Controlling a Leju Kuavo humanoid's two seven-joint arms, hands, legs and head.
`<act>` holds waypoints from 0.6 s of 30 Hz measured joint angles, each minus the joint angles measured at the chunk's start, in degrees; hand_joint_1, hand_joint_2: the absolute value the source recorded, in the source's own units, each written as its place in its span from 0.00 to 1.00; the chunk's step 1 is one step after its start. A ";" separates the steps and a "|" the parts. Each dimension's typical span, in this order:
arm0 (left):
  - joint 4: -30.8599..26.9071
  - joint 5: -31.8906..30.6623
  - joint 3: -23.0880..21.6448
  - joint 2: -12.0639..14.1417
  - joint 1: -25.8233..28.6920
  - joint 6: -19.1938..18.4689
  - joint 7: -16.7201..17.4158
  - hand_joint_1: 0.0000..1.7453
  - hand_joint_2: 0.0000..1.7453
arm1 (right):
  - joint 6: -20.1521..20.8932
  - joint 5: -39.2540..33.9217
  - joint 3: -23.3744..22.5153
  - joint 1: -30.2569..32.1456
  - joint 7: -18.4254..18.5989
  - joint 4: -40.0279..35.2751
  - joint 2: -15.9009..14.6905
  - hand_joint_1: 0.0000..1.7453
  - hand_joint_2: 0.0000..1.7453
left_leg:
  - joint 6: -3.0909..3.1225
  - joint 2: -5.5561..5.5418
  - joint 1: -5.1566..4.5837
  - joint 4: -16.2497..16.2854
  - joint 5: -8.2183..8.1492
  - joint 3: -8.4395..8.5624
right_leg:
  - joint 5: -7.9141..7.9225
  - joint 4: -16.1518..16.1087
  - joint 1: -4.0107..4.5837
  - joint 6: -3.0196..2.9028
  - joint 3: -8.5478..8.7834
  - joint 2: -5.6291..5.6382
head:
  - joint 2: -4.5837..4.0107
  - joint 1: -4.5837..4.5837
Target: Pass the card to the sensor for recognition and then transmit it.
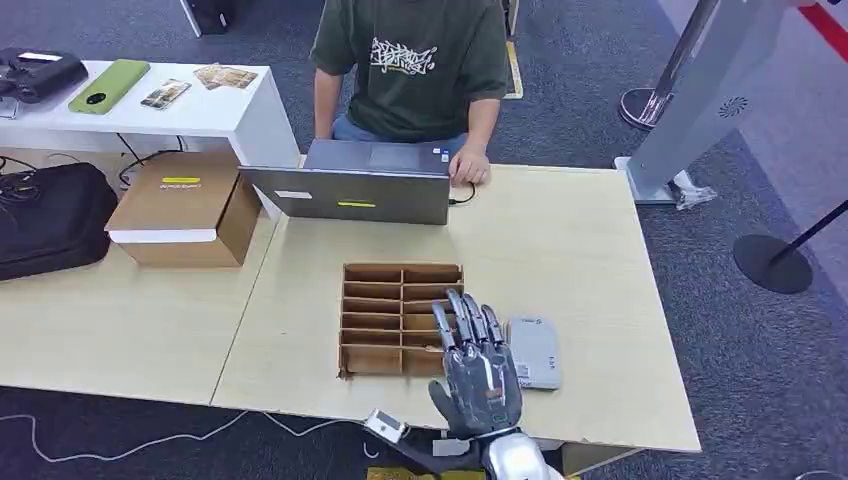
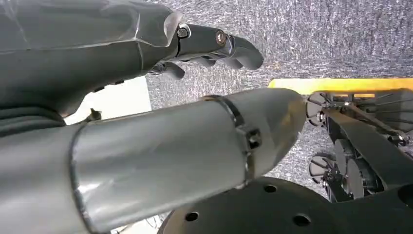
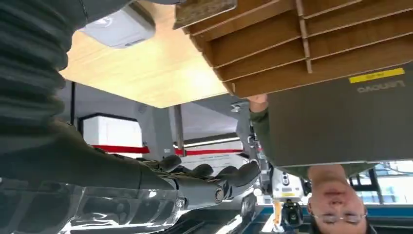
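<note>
Reaching over the box, the right hand hangs above the slots on the side next to the sensor. Its fingers are straight and a little apart, and it holds nothing. The left hand hangs down by the floor with its fingers open and holding nothing.

The card is hard to find. In the right wrist view, a flat brown piece pokes up at the edge of the box, close to the sensor, and this may be the card. It cannot be told for sure.

A card like this is likely thin, light and stiff, with smooth faces that slip. It sits snug between the walls, so the best place to take hold is probably the top edge that sticks out, pinched from both flat sides. Squeezing too hard could bend it.

The head view looks down from above and shows the whole box, the sensor just beside it, the laptop and a person at the far side of the table. There the hand covers the slots under it. The right wrist view looks from low under the hand and shows those slots and the brown piece from the side.
</note>
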 joint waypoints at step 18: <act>0.00 0.33 -0.46 0.50 -0.78 0.15 0.77 0.00 0.00 | -1.53 -0.02 -6.23 -6.61 -3.54 16.21 7.52 0.00 1.00 | -0.03 0.00 0.00 0.00 0.01 0.00 | 0.00 0.00 0.00 0.00 0.00 0.00 | 0.00 0.00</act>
